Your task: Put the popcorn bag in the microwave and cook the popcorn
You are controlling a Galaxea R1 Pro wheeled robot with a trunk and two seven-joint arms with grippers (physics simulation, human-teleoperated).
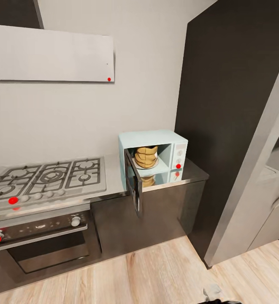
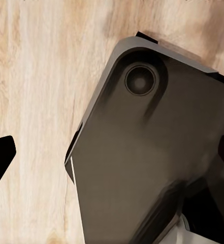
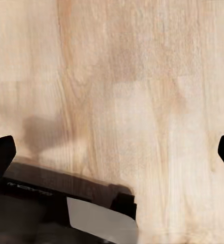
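A tall dark cabinet [image 1: 228, 105] is seen at the right of the kitchen, with a grey fridge [image 1: 261, 185] nearer on the far right. The pale wood floor [image 1: 156, 274] is spread across the near side. The silver-grey countertop [image 1: 194, 171] is set against the far wall, with the gas hob [image 1: 46, 177] at its left and the black oven [image 1: 42, 240] below. The mint-blue microwave [image 1: 152, 138] is placed on the countertop at the right, its door [image 1: 133, 183] swung open. The popcorn bag [image 1: 146, 157] is seen upright inside the microwave. In the wrist views, the left gripper [image 2: 117, 152] and the right gripper [image 3: 112, 152] are pointed at the floor, fingers spread wide with nothing between them.
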